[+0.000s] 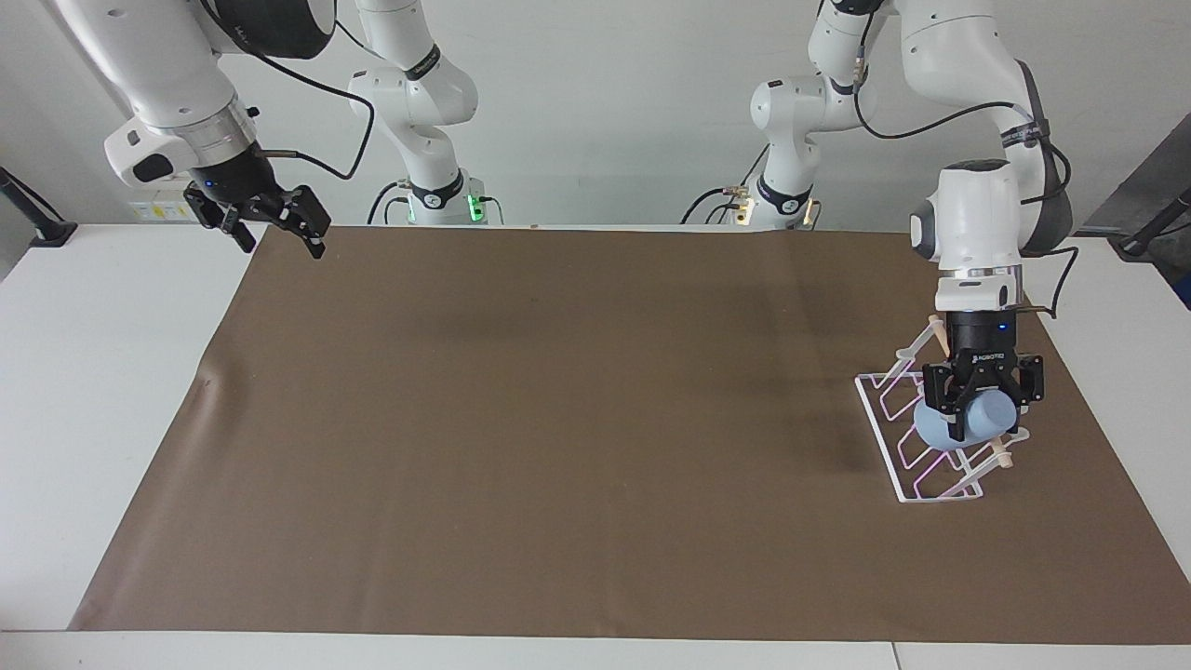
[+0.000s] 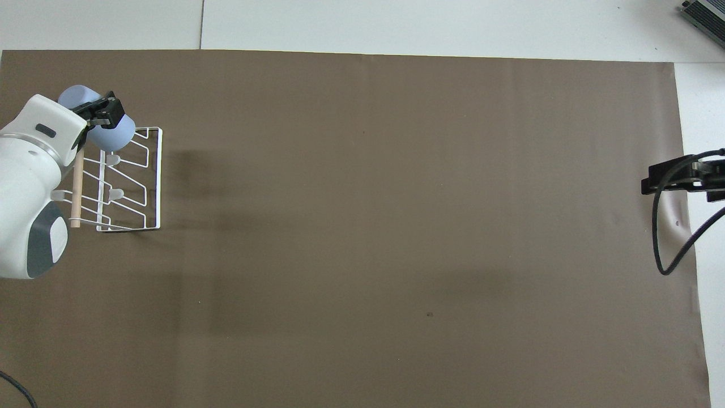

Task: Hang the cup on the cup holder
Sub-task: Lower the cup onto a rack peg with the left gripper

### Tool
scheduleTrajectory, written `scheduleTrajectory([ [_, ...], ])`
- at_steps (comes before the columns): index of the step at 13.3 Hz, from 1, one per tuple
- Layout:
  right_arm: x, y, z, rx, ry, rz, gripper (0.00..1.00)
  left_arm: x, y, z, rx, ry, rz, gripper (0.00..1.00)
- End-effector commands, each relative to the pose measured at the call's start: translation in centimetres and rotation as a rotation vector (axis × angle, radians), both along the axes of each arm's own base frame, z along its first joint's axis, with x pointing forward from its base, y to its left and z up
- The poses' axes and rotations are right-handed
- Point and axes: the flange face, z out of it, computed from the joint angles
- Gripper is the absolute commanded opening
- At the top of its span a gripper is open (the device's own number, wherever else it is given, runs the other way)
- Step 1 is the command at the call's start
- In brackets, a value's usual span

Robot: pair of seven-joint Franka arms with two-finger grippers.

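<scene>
Now, from the facing view I see my left gripper (image 1: 981,402) clasped around the cup (image 1: 968,422), lying sideways on the cup holder (image 1: 882,433), release pending; overhead, the cup sits over the rack's farther end, and my right gripper (image 2: 674,178) waits open

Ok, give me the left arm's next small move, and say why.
Probably open wider and lift straight up: the left end effector straddles the cup, which lies tilted on the cup holder at the peg farthest from the robots. The right end effector waits, open.
</scene>
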Motion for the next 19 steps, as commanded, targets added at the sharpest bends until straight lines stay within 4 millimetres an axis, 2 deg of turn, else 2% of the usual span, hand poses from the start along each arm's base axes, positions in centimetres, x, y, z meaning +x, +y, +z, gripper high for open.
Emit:
scheduleTrajectory([
  [1, -0.7, -0.3, 0.1, -0.013, -0.009, 0.001, 1.00, -0.2, 0.2, 0.8, 0.021, -0.014, -0.011, 0.90],
  [3, -0.7, -0.2, 0.0, -0.012, -0.008, 0.003, 1.00, -0.2, 0.2, 0.9, 0.022, -0.015, -0.011, 0.94],
  [7, -0.8, -0.2, 0.2, -0.013, -0.011, 0.003, 1.00, -0.2, 0.1, 0.9, 0.021, -0.015, -0.012, 0.94],
  [9, -0.8, -0.3, 0.2, -0.012, -0.011, 0.000, 1.00, 0.2, 0.1, 1.7, 0.022, -0.026, -0.009, 0.94],
  [10, -0.8, -0.3, 0.2, -0.013, -0.011, -0.001, 1.00, 0.6, 0.2, 1.9, 0.038, 0.010, 0.001, 0.94],
  [12, -0.7, -0.7, 0.4, -0.014, -0.018, -0.016, 1.00, 2.0, -0.1, 4.1, 0.085, 0.118, 0.043, 0.80],
  [13, -0.8, -1.3, 0.6, -0.013, -0.026, -0.022, 1.00, 2.5, -0.7, 5.3, 0.114, 0.181, 0.052, 0.80],
  [15, -0.9, -1.3, 1.3, -0.014, -0.041, -0.018, 1.00, 3.2, -1.7, 6.3, 0.151, 0.289, 0.059, 0.81],
  [17, -1.2, -1.3, 2.3, -0.030, -0.052, -0.018, 1.00, 3.0, -2.8, 6.4, 0.159, 0.351, 0.063, 0.82],
  [19, -1.3, -0.6, 1.9, -0.029, -0.042, -0.004, 1.00, 2.5, -3.6, 6.2, 0.146, 0.433, 0.075, 0.82],
])
